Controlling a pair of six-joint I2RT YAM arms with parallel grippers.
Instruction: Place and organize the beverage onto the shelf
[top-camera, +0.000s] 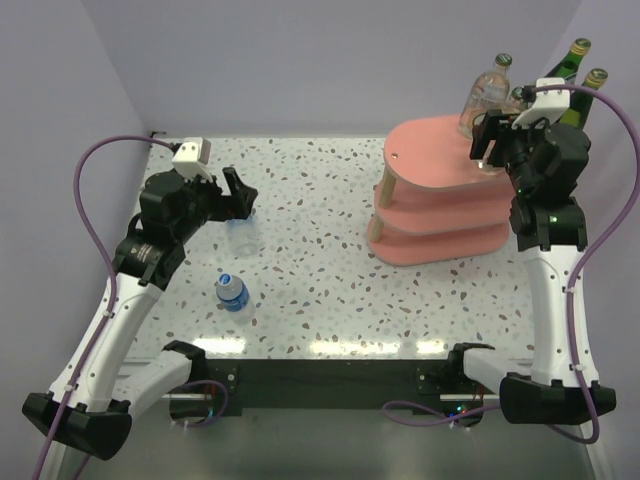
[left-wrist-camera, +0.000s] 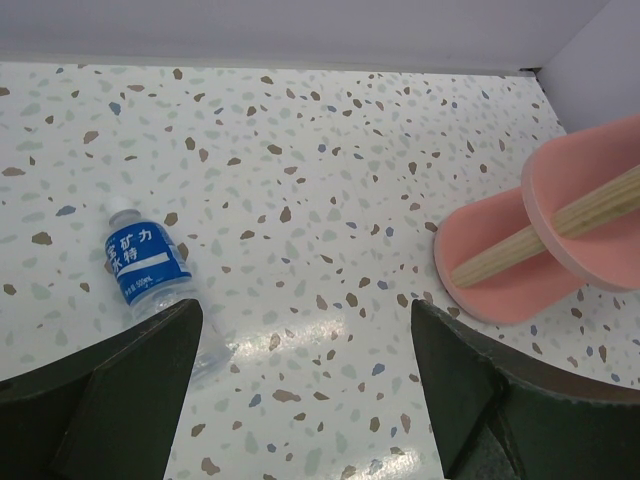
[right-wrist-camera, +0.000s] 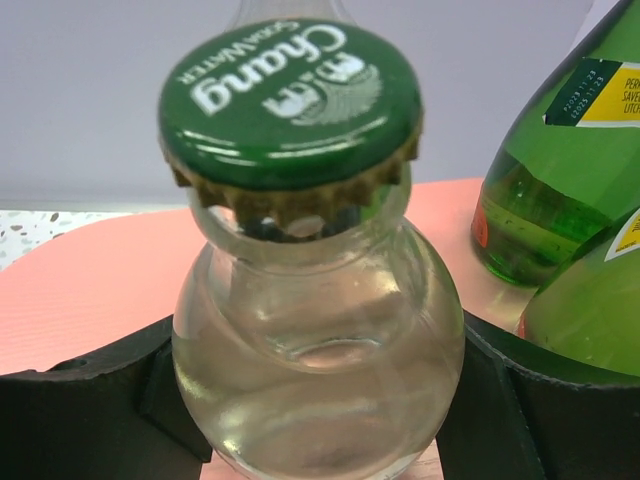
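Over terrazzo table (top-camera: 330, 270), holds left gripper (top-camera: 240, 195), fingers (left-wrist-camera: 110, 400) spread, near blue-label plastic bottle (left-wrist-camera: 148, 268) at left. At far right, opens right gripper (top-camera: 493, 152) around clear green-capped bottle (right-wrist-camera: 315, 330) atop pink shelf (top-camera: 425, 150), beside two dark green bottles (right-wrist-camera: 560, 170).

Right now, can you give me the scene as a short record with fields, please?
shelf: right rear of table
top tier: two green bottles, two green-cap bottles
right gripper: opening around second green-cap bottle, over top tier
left gripper: open, holds nothing
on table: two blue-label bottles, left side
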